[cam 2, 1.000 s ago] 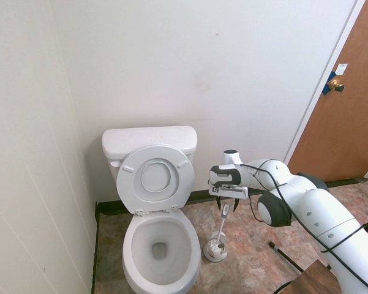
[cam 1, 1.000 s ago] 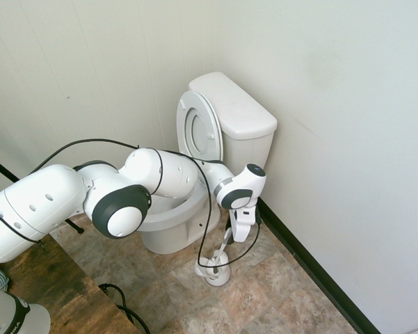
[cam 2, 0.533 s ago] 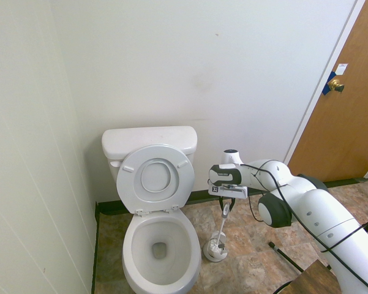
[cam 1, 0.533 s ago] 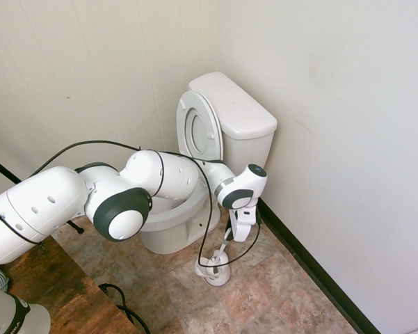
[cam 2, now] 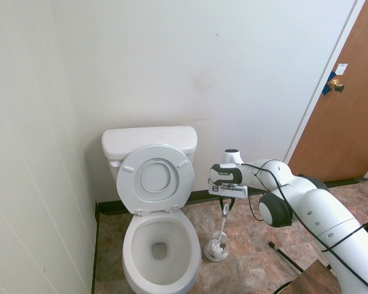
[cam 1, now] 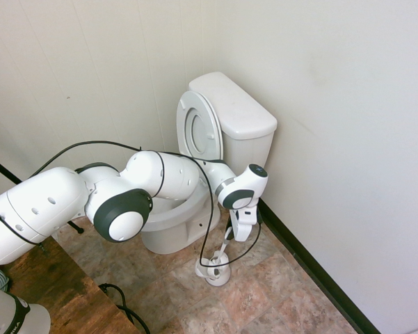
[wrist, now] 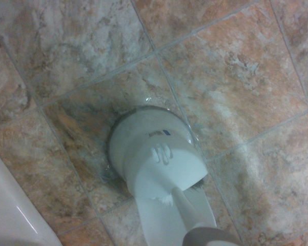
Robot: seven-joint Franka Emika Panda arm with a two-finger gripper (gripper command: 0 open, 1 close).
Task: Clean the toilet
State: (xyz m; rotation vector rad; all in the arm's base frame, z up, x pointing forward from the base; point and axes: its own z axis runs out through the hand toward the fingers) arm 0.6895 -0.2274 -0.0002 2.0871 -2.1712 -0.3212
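The white toilet [cam 1: 231, 117] stands in the corner with its seat and lid raised against the tank, so the bowl [cam 2: 160, 244] is open. To the right of the bowl a white toilet brush [cam 2: 223, 223] stands upright in its round holder [cam 2: 214, 250] on the tiled floor. My gripper [cam 2: 225, 205] points straight down over the brush and is shut on the top of its handle [cam 1: 227, 245]. In the wrist view the holder [wrist: 148, 146] sits directly below, with the brush shaft [wrist: 187, 212] rising toward the camera. A curve of the toilet base [wrist: 7, 215] shows at that picture's edge.
Walls close in behind the toilet and on its far side, with a dark baseboard [cam 1: 313, 268] along the floor. A brown door [cam 2: 346, 116] stands beyond the arm. A wooden surface [cam 1: 52, 289] lies near the arm's base.
The fingers have closed on the top of the brush handle. The arm has hardly moved, and the brush still stands in its holder.
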